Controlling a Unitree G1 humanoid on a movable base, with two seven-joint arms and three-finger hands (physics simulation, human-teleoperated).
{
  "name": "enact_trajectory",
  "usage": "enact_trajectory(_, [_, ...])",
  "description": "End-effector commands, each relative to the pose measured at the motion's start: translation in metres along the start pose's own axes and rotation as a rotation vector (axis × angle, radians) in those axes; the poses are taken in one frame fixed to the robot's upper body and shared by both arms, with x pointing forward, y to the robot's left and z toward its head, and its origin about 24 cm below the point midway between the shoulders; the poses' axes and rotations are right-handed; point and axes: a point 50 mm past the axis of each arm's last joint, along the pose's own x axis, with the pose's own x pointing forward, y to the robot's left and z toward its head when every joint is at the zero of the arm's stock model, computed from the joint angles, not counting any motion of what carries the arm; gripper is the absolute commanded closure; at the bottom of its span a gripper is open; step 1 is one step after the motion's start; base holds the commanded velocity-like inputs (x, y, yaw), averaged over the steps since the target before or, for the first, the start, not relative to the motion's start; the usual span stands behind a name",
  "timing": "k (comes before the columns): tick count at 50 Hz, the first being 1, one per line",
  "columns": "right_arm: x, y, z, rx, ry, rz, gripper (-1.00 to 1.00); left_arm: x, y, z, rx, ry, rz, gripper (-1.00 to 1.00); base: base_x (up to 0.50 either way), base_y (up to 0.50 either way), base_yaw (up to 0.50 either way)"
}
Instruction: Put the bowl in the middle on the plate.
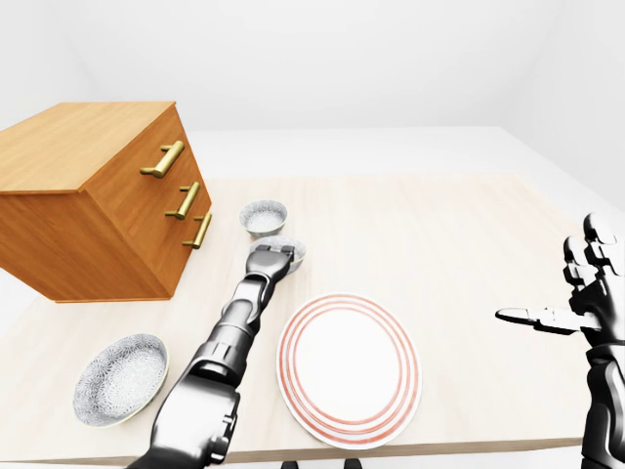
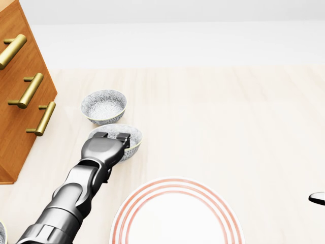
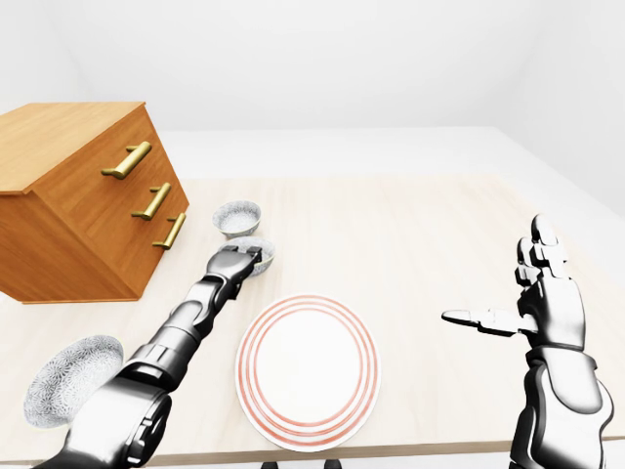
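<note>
Head view, left of centre: the middle bowl (image 2: 133, 136) sits on the counter (image 2: 228, 122), just below the upper bowl (image 2: 103, 106) and above the plate (image 2: 175, 216), apart from the plate's red-ringed rim. I cannot tell whether its base is fully down or slightly tipped.

My left hand (image 2: 103, 148) covers the bowl's lower-left rim. Its fingers (image 2: 123, 136) are bent down over that rim with the tips inside, drawn narrow and gripping the rim. The thumb is hidden under the palm.

My right hand (image 3: 542, 298) hangs at the right edge of the right-eye view, above the counter, fingers straight and close together and holding nothing.

A third bowl (image 1: 120, 377) lies at lower left of the left-eye view. The drawer chest (image 2: 20, 101) stands at upper left.
</note>
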Motion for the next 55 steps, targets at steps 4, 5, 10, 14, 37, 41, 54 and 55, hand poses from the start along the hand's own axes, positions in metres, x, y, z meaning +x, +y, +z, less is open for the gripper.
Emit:
enact_trajectory(4, [0.000,-0.001,0.001,0.003,-0.004,-0.001,-1.00,-0.014,-0.005,0.014,-0.122,-0.062,-0.020,1.00,0.00,0.00,0.00])
enact_trajectory(5, [0.001,0.000,0.000,0.004,-0.003,-0.001,-1.00,-0.015,-0.005,0.014,-0.128,-0.063,-0.020,1.00,0.00,0.00,0.00])
enact_trajectory(10, [0.000,0.000,-0.003,0.007,0.010,-0.001,-1.00,-0.021,-0.004,0.016,-0.154,-0.077,-0.010,1.00,0.00,0.00,0.00])
enact_trajectory(14, [0.000,0.000,-0.002,0.004,0.007,-0.001,-1.00,-0.024,0.002,0.015,-0.157,-0.079,0.003,1.00,0.00,0.00,0.00])
enact_trajectory(37, [-0.001,0.000,0.001,-0.004,-0.002,0.001,-1.00,-0.051,0.038,0.030,-0.142,-0.135,0.100,1.00,0.00,0.00,0.00])
enact_trajectory(41, [0.000,0.000,-0.001,-0.002,0.005,0.001,-1.00,-0.053,0.042,0.032,-0.142,-0.138,0.113,1.00,0.00,0.00,0.00])
enact_trajectory(54, [0.000,0.001,-0.004,0.002,0.016,0.001,-1.00,-0.072,0.046,0.045,-0.165,-0.197,0.162,1.00,0.00,0.00,0.00])
enact_trajectory(55, [0.000,0.001,-0.005,0.003,0.022,0.001,-1.00,-0.076,0.044,0.048,-0.171,-0.219,0.177,1.00,0.00,0.00,0.00])
